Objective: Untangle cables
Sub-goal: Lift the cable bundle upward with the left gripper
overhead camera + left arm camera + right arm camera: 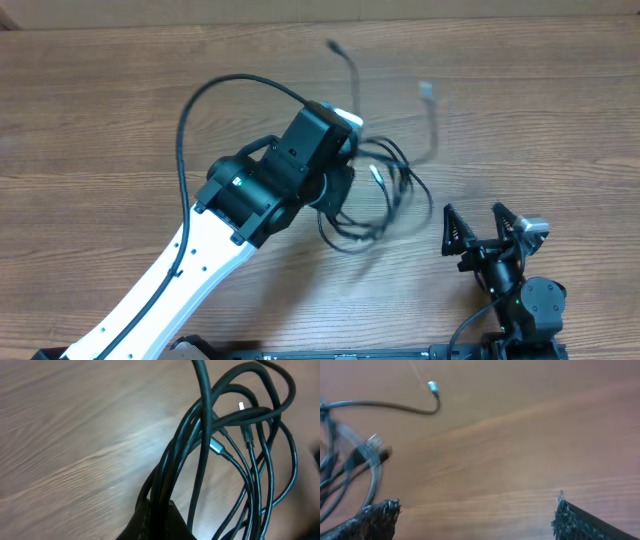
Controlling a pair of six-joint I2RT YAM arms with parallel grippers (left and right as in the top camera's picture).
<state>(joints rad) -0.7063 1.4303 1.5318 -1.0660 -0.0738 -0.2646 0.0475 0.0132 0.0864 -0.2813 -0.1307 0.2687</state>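
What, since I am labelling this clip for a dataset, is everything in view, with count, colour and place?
thin black flexible cables: one tangled bunch, exact count unclear, black with small silvery plug tips, mid-table; two loose ends reach toward the far edge
brown wood-grain table: one, brown, under everything
left arm: one, white with black joints, reaching from the near edge to the centre
thick black arm cable: one, black, arching along the left arm
left gripper: one, black, shut on the thin black flexible cables
right arm: one, black, at the near right
right gripper: one, black, open, empty, to the right of the bunch
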